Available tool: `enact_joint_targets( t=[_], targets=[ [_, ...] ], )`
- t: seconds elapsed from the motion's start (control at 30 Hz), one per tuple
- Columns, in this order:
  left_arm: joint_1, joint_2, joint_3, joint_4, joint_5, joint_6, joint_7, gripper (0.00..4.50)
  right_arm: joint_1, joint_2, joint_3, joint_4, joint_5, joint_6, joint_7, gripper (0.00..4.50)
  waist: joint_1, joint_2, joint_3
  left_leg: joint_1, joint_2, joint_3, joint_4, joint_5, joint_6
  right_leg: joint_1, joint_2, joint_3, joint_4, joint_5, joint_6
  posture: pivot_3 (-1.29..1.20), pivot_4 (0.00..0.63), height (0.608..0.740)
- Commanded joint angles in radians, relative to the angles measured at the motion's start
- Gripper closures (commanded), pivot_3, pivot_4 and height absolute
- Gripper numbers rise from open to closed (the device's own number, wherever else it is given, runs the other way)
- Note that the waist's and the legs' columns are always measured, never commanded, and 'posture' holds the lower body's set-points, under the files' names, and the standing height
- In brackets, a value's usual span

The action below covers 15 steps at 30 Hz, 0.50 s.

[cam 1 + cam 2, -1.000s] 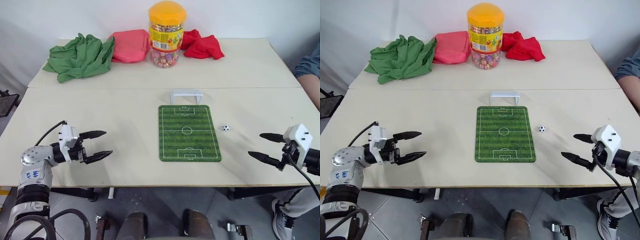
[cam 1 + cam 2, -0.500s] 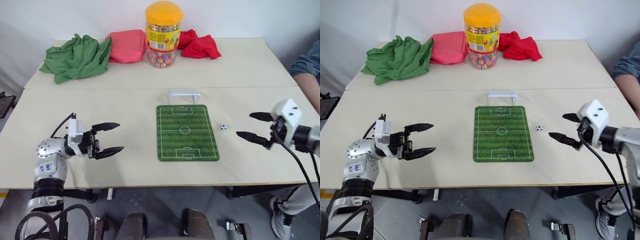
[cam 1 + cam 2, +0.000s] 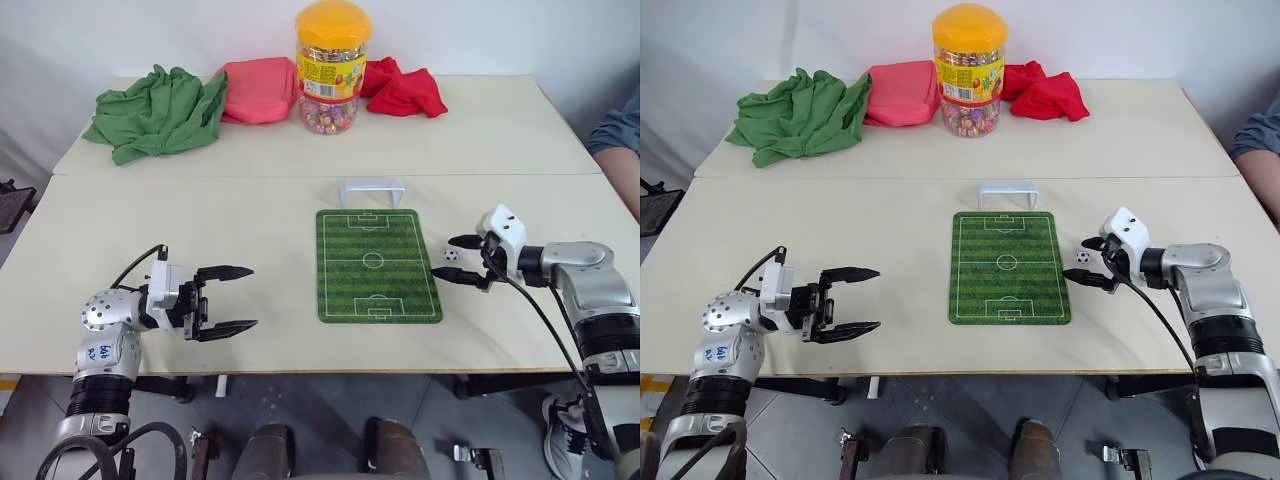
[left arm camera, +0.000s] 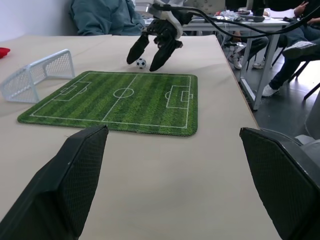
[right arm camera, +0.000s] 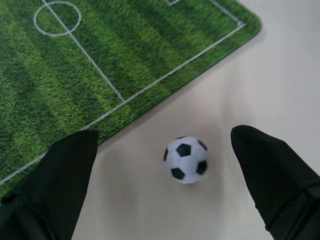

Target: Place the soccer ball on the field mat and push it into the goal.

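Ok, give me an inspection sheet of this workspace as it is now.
Surface: two beige tables pushed together.
Job's things: tiny black-and-white soccer ball on bare table beside green striped field mat; white plastic goal at mat's far end.
Clutter: green cloth, pink cloth, red cloth, yellow-lidded candy jar.
Grippers: right end effector open, straddling ball; left end effector open, empty.
Cables: black, on both wrists.
Surroundings: person's arm at right.
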Motion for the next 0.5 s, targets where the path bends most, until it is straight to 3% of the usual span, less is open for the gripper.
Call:
enact_joint_targets(
  t=[0.03,0.33,0.5],
  targets=[
    [0.018,0.015,0.014,-0.062,-0.017,0.003,0.013,0.00,-0.025,0.004,-0.014,0.053,-0.022,-0.042,-0.018,0.62,-0.001,0.000,0.000,0.000,0.000,0.000,0.000,0.000,0.000,0.000,0.000,0.000,0.000,0.000,0.000,0.00,0.150,0.740],
    [0.034,0.025,0.024,-0.087,-0.024,0.016,0.028,0.00,-0.036,-0.005,-0.045,0.101,-0.016,-0.118,-0.022,3.64,0.001,0.000,0.000,0.000,0.000,0.000,0.001,0.000,0.000,0.000,0.000,0.000,0.000,0.000,0.000,0.00,0.150,0.740],
    [0.020,0.024,0.020,-0.085,-0.023,0.020,0.027,0.00,-0.038,-0.013,-0.071,0.035,0.008,-0.110,-0.016,3.64,-0.001,0.000,0.000,0.000,0.000,0.000,0.001,0.000,0.000,0.000,0.000,0.000,0.000,0.000,0.000,0.00,0.150,0.740]
  ],
)
